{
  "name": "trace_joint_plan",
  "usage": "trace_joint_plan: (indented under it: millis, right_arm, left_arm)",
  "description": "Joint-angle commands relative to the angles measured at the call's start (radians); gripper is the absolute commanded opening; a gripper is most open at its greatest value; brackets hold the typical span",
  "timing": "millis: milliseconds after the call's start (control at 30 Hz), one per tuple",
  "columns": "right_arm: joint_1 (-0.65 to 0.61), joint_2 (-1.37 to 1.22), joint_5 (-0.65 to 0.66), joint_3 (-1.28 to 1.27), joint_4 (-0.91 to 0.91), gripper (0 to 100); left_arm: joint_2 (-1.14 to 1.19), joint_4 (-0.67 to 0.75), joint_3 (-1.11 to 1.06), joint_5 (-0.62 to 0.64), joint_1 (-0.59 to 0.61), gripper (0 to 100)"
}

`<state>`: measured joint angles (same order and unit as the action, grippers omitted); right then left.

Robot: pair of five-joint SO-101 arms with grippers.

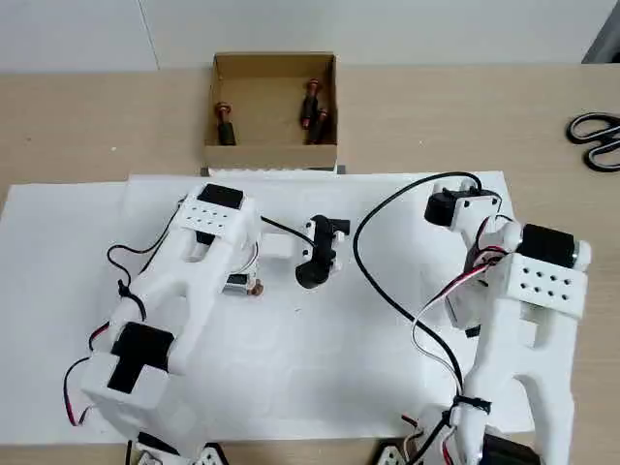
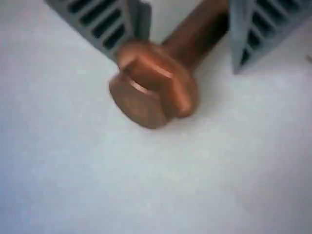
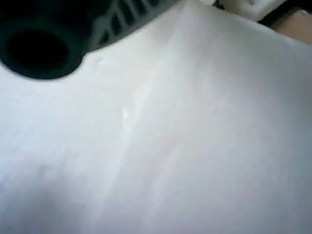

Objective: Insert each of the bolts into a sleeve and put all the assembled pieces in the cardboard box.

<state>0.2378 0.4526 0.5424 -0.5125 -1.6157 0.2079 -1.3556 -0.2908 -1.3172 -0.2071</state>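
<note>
A copper bolt (image 2: 156,85) with a hex head sits on the white paper (image 1: 320,358); my left gripper (image 2: 180,63) is open around its shank, and the head pokes out past the fingertips. From above, that bolt (image 1: 256,287) shows at the left gripper (image 1: 240,284), mid-table. My right gripper (image 3: 92,34) is shut on a black sleeve (image 3: 36,48), whose open end faces the camera, low over the paper. The right arm (image 1: 528,291) covers its own gripper from above. The cardboard box (image 1: 272,153) at the back holds three assembled pieces (image 1: 312,105).
Scissors (image 1: 596,140) lie at the right edge of the wooden table. A black cable (image 1: 373,262) loops over the paper between the arms. A black block (image 1: 320,254) on the left arm's wrist juts toward the middle. The front of the paper is bare.
</note>
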Motion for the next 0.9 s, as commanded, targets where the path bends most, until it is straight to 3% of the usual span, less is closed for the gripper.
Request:
trace_joint_plan:
  millis: [0,133,400,633,867]
  right_arm:
    - [0.008,0.007,0.011,0.005,-0.012,0.4]
    - [0.007,0.007,0.011,0.005,-0.012,0.4]
    - [0.005,0.007,0.011,0.005,-0.01,0.4]
    - [0.004,0.007,0.008,0.011,-0.01,0.4]
    - [-0.01,0.082,0.003,0.044,-0.044,0.4]
  left_arm:
    - [0.026,0.021,0.022,-0.124,0.0,11]
    - [0.066,0.023,0.022,-0.081,-0.002,11]
    - [0.078,-0.009,0.038,-0.075,-0.006,1]
    - [0.071,-0.052,0.045,-0.037,-0.009,1]
    - [0.069,-0.238,0.246,0.063,-0.009,1]
